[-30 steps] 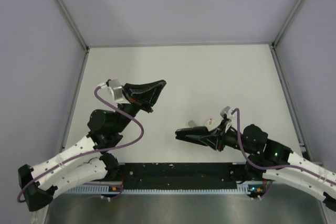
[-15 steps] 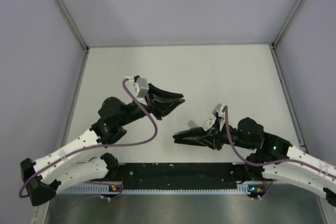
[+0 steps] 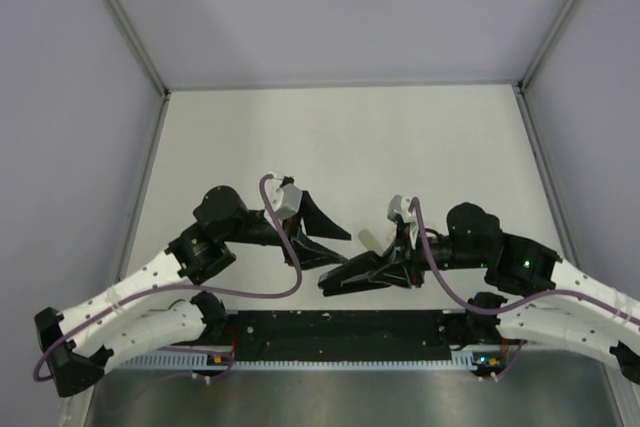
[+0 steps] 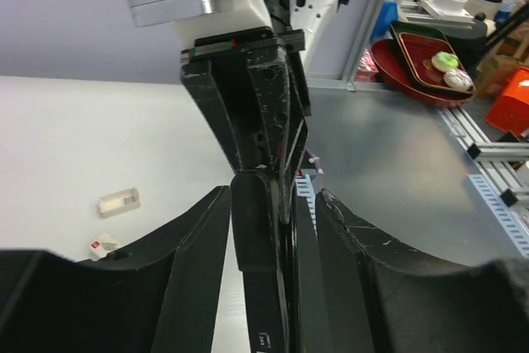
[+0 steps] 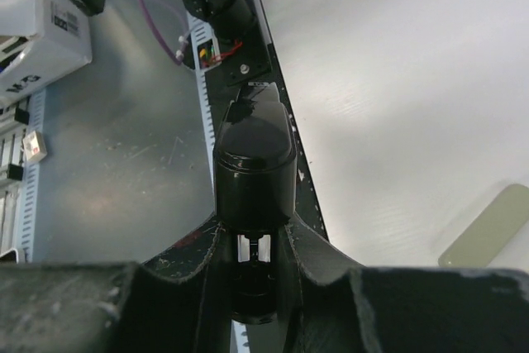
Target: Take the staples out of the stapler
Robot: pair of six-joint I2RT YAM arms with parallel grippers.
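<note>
Table (image 3: 400,137) surface is white; the work sits in the air above its near part. Right gripper (image 5: 253,233) is clamped narrowly on the stapler (image 5: 254,163), which is held clear of the surface. Left gripper (image 3: 345,249) stands roughly half open, jaws near the stapler's free end without gripping. Judged early: no staples visible outside, magazine apparently unopened. Grey-green bar (image 5: 488,225) and small white box (image 4: 102,245) lie aside, obstructing nothing.
</note>
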